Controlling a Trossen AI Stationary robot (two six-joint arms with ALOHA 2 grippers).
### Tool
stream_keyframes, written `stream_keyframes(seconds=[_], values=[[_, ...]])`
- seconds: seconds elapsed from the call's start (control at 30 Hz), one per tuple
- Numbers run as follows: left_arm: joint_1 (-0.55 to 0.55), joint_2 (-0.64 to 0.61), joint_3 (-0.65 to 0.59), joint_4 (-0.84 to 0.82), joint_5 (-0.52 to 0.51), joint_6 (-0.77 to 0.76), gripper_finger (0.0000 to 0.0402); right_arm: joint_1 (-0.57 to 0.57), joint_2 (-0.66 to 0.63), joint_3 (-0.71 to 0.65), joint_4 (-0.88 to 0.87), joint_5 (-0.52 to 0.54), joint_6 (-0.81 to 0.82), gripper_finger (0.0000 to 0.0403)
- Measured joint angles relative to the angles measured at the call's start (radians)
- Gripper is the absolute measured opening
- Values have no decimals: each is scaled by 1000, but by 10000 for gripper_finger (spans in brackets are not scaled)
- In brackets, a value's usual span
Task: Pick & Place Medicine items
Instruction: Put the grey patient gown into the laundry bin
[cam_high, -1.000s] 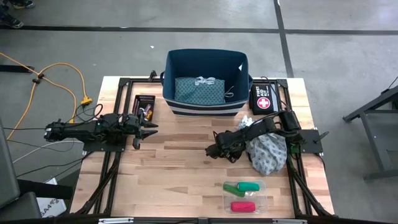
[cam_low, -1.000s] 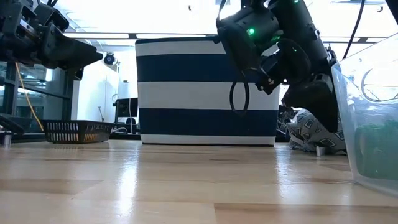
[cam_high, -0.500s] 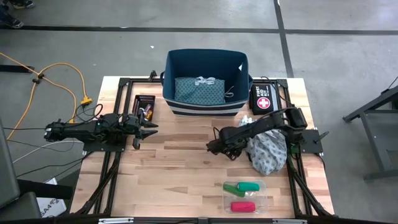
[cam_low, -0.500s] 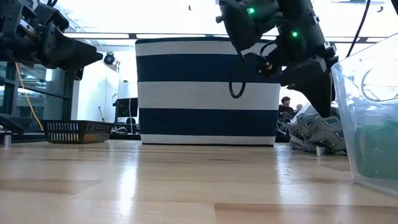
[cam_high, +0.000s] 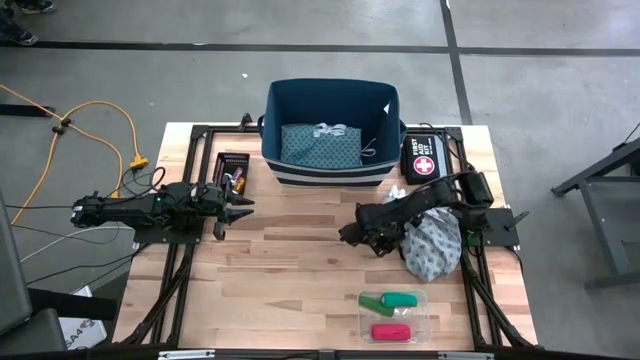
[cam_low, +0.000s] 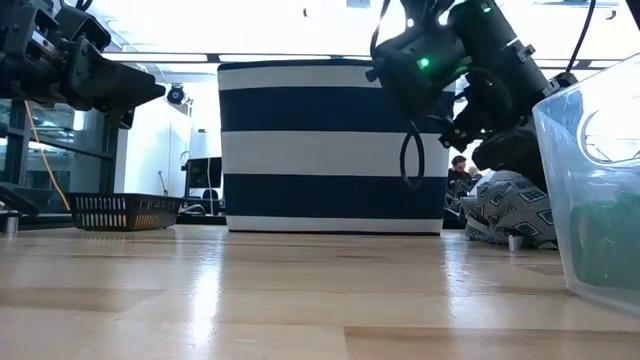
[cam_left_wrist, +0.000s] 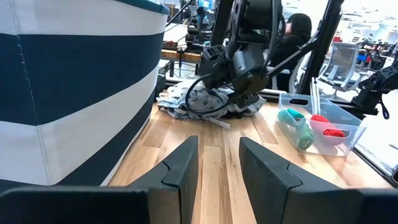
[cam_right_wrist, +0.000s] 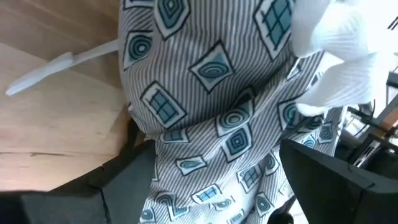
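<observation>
Right hand (cam_high: 352, 235) spread wide, empty, over grey cloth (cam_high: 432, 245). Left hand (cam_high: 243, 203) idle far left, fingers part-open. Tubes (cam_high: 400, 299) look light, slick: pinch mid-body.

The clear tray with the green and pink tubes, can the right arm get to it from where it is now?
Probably yes. The right gripper hangs open beside the patterned cloth, and only bare table separates it from the open-topped clear tray.

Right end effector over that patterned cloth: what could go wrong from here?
The right end effector hangs open at the grey patterned cloth; closing could snag fabric instead of medicine. The white drawstring end beside the cloth may get dragged. The medicine tubes lie in the clear tray, elsewhere.
</observation>
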Motion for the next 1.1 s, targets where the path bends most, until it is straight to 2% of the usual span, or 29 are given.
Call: stream_keyframes(seconds=[0.5, 0.83, 1.1], values=[[0, 0, 0, 0, 0, 0, 111, 126, 55, -3, 42, 117, 77, 331], [0, 0, 0, 0, 0, 0, 111, 129, 152, -39, 32, 137, 77, 331], [0, 0, 0, 0, 0, 0, 111, 128, 154, -105, 62, 134, 101, 331]])
